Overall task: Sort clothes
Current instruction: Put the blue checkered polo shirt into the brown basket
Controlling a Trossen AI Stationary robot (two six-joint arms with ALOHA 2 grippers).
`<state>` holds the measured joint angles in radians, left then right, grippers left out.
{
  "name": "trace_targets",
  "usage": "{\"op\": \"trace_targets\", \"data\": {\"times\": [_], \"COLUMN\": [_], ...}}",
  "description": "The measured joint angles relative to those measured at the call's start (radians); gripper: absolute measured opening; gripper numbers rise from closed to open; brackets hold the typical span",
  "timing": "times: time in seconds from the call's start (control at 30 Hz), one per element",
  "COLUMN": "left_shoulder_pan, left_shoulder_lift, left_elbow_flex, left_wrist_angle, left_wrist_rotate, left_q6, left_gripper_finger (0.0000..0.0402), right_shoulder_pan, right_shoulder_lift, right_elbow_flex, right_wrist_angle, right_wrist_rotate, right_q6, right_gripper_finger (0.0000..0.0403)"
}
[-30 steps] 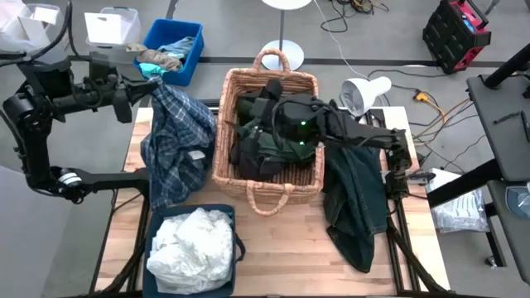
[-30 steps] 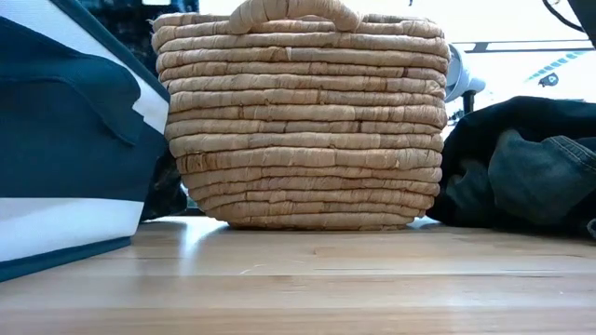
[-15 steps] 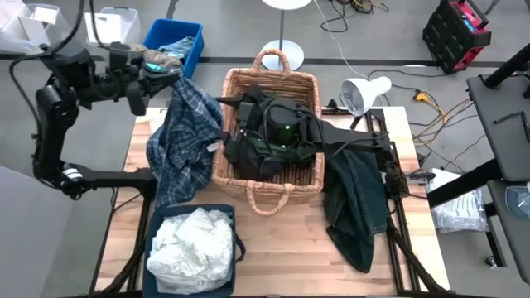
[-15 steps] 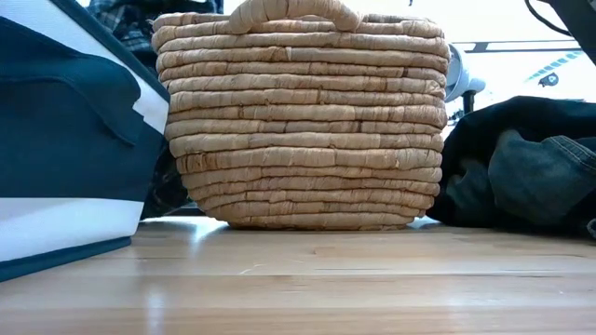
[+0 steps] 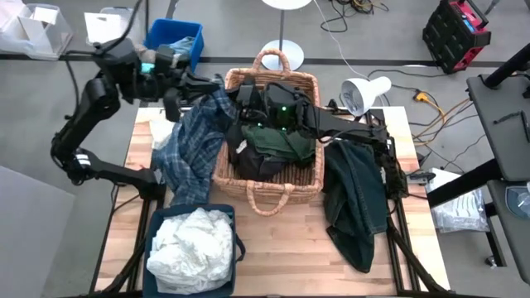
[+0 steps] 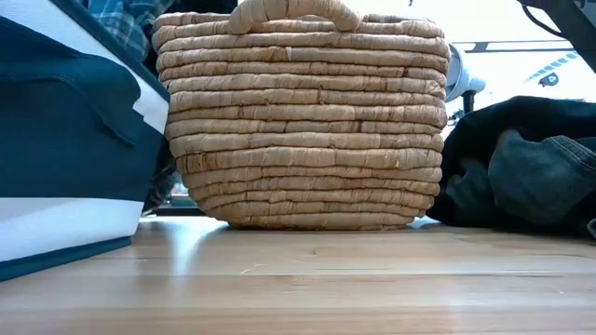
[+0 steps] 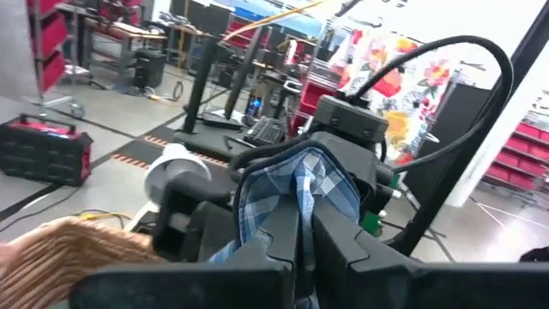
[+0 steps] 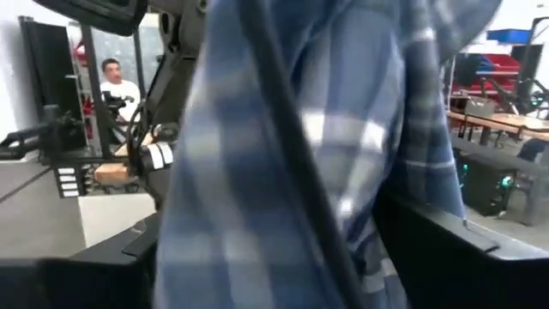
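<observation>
One garment aloft: blue-and-white plaid shirt (image 5: pixel 192 141), hanging at 10 o'clock of the table (image 5: pixel 290 248), draped down past the left rim of the wicker basket (image 5: pixel 222 157). Pinched at its top by the left gripper (image 5: pixel 201 85), fingers closed tight on the cloth. At 7 o'clock, white clothes (image 5: pixel 190 244) heaped in a navy bin (image 5: pixel 234 248). In the basket at centre, dark green and black garments (image 5: pixel 277 145). Over the basket's 11 o'clock corner, right gripper (image 5: pixel 242 91), fingers spread wide with plaid cloth between them. At 4 o'clock, dark blue-green denim garment (image 5: pixel 356 199) lying in a heap.
</observation>
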<state>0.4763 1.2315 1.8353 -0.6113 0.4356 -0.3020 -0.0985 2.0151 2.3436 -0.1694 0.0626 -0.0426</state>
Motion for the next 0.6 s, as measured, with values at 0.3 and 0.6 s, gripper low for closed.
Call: {"op": "trace_targets", "data": {"times": [0.3, 0.6], "left_shoulder_pan": [-0.013, -0.011], "left_shoulder_lift": [0.083, 0.117], "left_elbow_flex": [0.097, 0.304], "left_wrist_angle": [-0.059, -0.313], "left_wrist_rotate": [0.002, -0.044], "left_q6": [0.005, 0.140], "left_gripper_finger": [0.0054, 0.0219], "right_shoulder_pan": [0.000, 0.003], "right_shoulder_lift": [-0.002, -0.011], "right_elbow_flex": [0.000, 0.000], "right_wrist_angle": [-0.045, -0.089], "right_wrist_rotate": [-0.018, -0.019], "right_q6": [-0.031, -0.047], "right_gripper_finger": [0.0094, 0.0011]}}
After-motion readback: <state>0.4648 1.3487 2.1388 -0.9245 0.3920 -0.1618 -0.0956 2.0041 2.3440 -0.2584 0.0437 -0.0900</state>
